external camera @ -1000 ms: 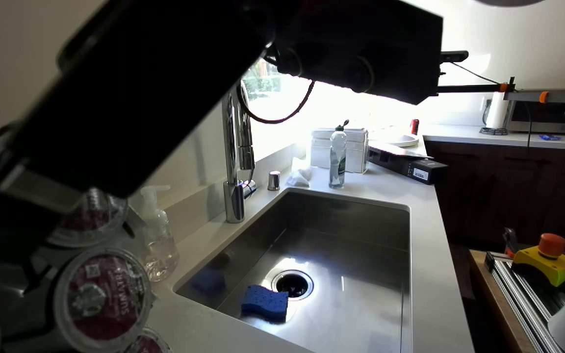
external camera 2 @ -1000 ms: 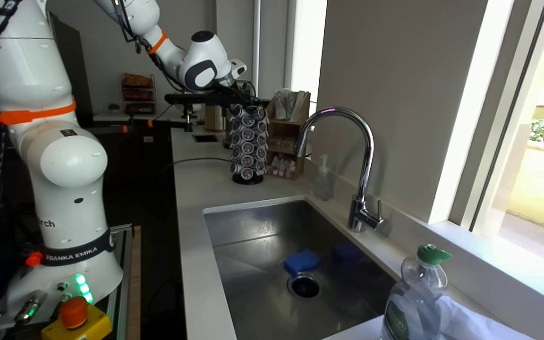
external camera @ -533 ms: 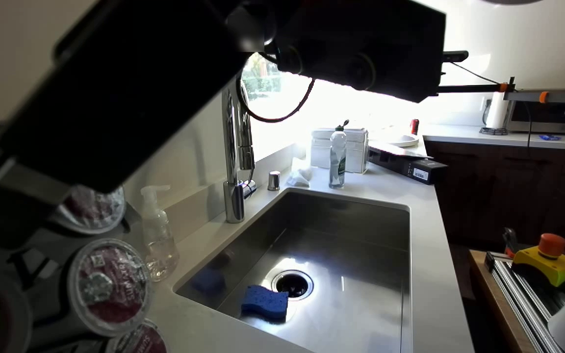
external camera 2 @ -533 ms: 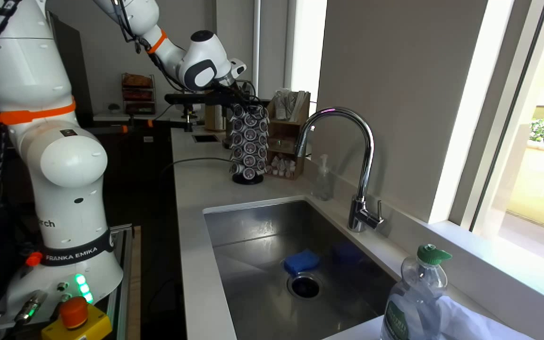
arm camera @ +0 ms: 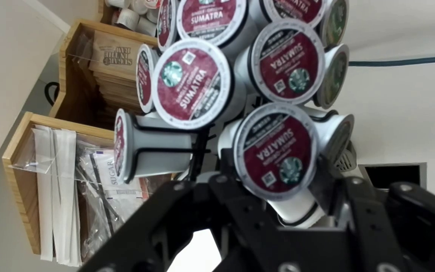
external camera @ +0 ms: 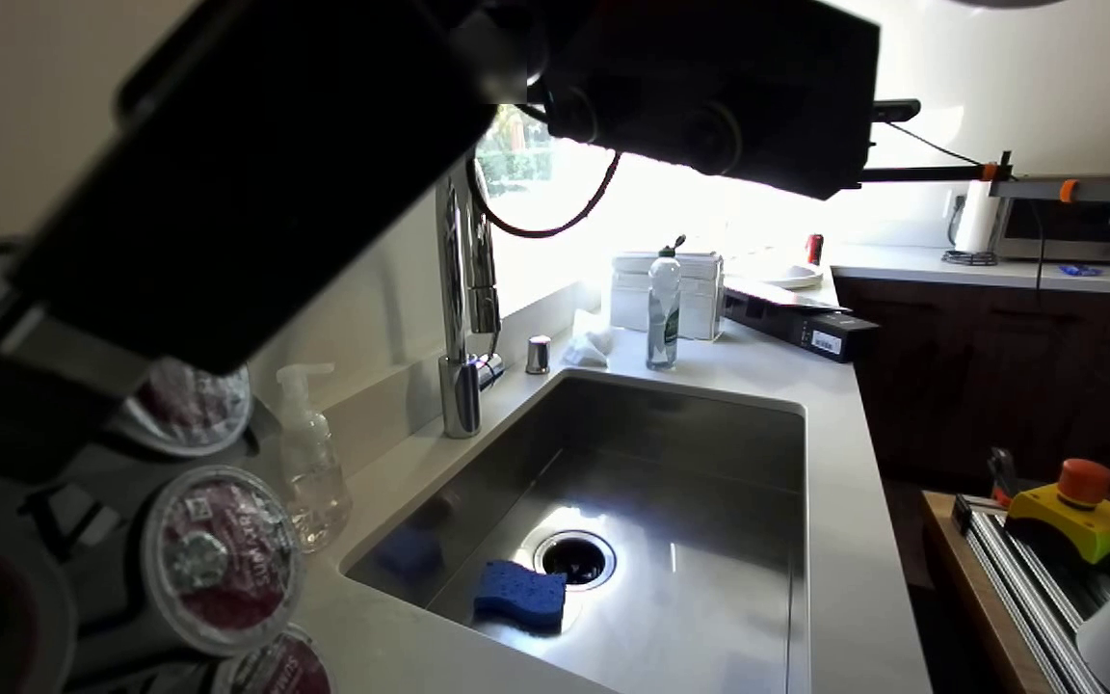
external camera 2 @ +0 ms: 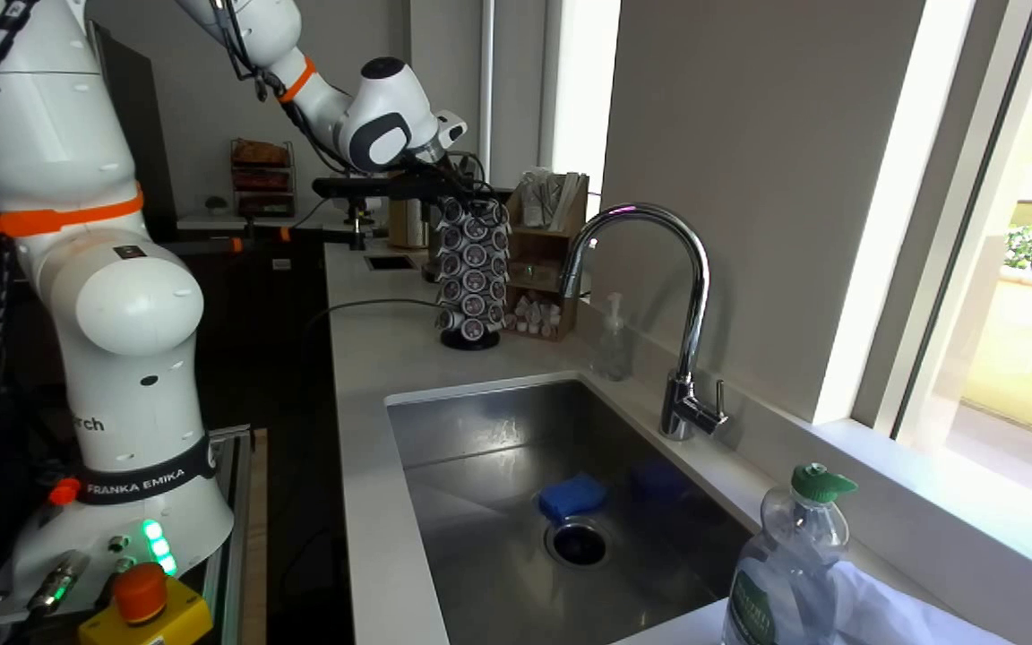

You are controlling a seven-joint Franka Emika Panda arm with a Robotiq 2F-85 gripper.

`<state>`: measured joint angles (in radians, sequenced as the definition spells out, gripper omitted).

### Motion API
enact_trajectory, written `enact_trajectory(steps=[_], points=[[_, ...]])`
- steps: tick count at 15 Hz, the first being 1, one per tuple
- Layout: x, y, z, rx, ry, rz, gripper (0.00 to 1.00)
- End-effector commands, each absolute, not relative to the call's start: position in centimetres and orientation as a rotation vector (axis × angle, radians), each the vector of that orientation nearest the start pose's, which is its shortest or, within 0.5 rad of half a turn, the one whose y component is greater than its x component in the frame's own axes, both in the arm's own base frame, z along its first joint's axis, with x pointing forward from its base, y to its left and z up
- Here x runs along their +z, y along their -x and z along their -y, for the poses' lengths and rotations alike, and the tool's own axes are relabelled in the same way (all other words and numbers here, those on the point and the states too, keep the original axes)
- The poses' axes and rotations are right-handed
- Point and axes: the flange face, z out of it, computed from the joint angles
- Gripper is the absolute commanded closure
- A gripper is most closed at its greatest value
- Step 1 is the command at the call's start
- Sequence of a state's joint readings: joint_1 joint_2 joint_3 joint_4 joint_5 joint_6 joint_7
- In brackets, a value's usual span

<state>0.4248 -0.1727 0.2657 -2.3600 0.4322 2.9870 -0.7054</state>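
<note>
A rack [external camera 2: 471,269] filled with coffee pods stands upright on the counter beyond the sink. In the wrist view my gripper [arm camera: 272,163] is closed around a top coffee pod [arm camera: 278,145] with a dark red Sumatra lid, one finger against each side of it. The pod still sits among its neighbours at the rack. Close beside it are another red-lidded pod [arm camera: 287,62] and a pod lying sideways in black wire [arm camera: 161,147]. In an exterior view the dark gripper body covers part of the nearest pods [external camera: 223,559]. The fingertips are hidden in both exterior views.
A wooden organizer [arm camera: 70,124] with sugar packets and stirrers stands beside the rack. A soap pump [external camera: 312,463], a tall faucet [external camera 2: 691,313] and the sink [external camera 2: 480,430] with a blue sponge [external camera 2: 572,495] are nearby. A dish soap bottle [external camera 2: 789,564] stands at the sink's other end.
The rack has turned slightly, its pods shifting a little to the right in both exterior views. The dark gripper body has shifted slightly, and the jaws have come closer together.
</note>
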Motion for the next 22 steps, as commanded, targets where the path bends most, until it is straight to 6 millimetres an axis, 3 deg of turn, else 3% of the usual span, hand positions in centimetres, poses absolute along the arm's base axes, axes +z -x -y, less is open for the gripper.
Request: enact_trajectory(steps=[1,7,8,9,11,14,22], points=[[49.1,-41.2,-30.7,-1.161,2.42,1.315,0.75],[49.3,-41.2,-30.6,-1.167,2.437,1.305,0.75],[49.3,-41.4,-30.5,-1.165,2.443,1.304,0.46],[49.3,-41.4,-30.5,-1.166,2.446,1.301,0.24],[49.6,-41.6,-30.2,-1.173,2.455,1.293,0.21],[50.2,-41.8,-29.5,-1.188,2.473,1.271,0.01],[50.7,-42.0,-28.3,-1.145,2.511,1.23,0.0]])
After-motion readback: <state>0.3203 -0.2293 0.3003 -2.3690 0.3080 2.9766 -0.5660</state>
